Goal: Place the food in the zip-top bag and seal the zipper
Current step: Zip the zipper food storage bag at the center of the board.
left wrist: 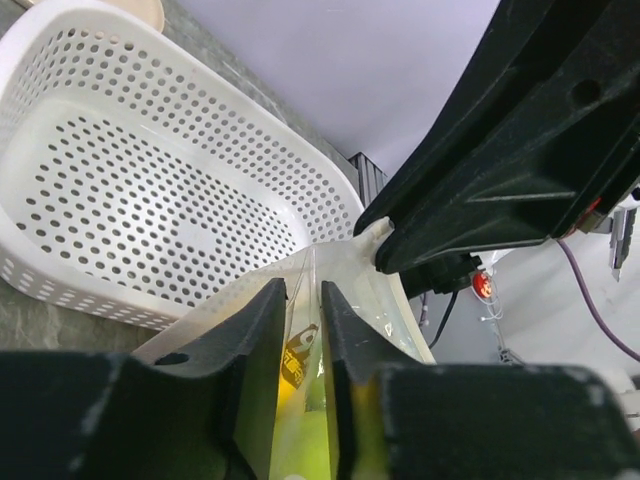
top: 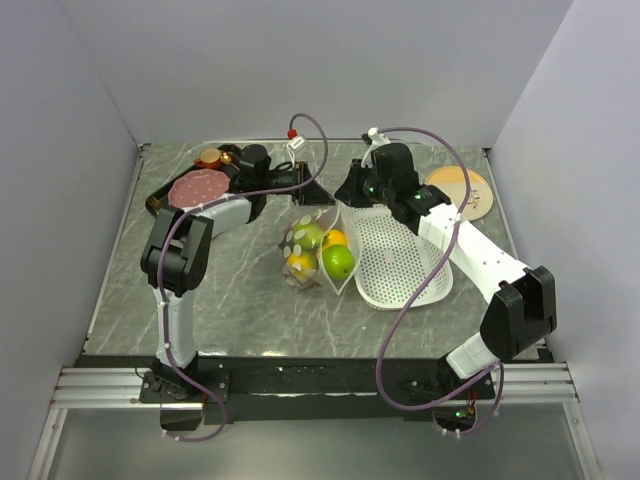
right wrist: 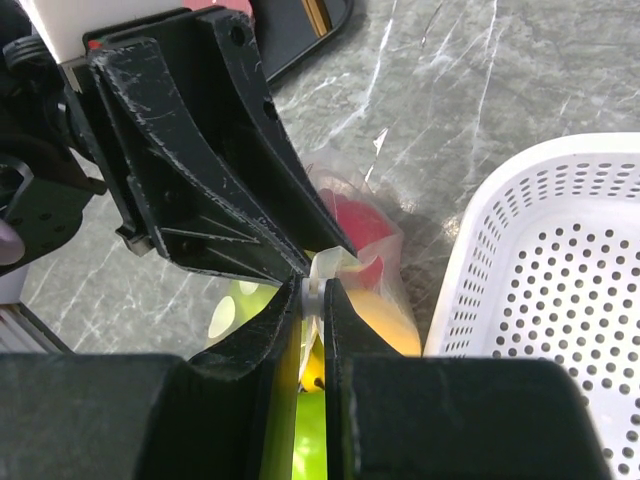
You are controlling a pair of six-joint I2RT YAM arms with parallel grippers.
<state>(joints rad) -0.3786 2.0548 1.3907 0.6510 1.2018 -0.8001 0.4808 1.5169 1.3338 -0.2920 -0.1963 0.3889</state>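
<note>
The right jaws are closed on the narrow white zipper strip (right wrist: 318, 283) of the clear dotted plastic bag (top: 300, 242). The left jaws, directly opposite, narrowly enclose its edge; I cannot tell whether they grip.

Soft even overhead light, faint shadows on the grey marbled table (top: 250, 310), top view sharp, black left claw (left wrist: 303, 300) blurred up close

I'm working in a lab test cell: plain panel walls (top: 320, 60) box in my marble-patterned table (top: 250, 310), aluminium rail (top: 300, 390) along its near edge.
</note>
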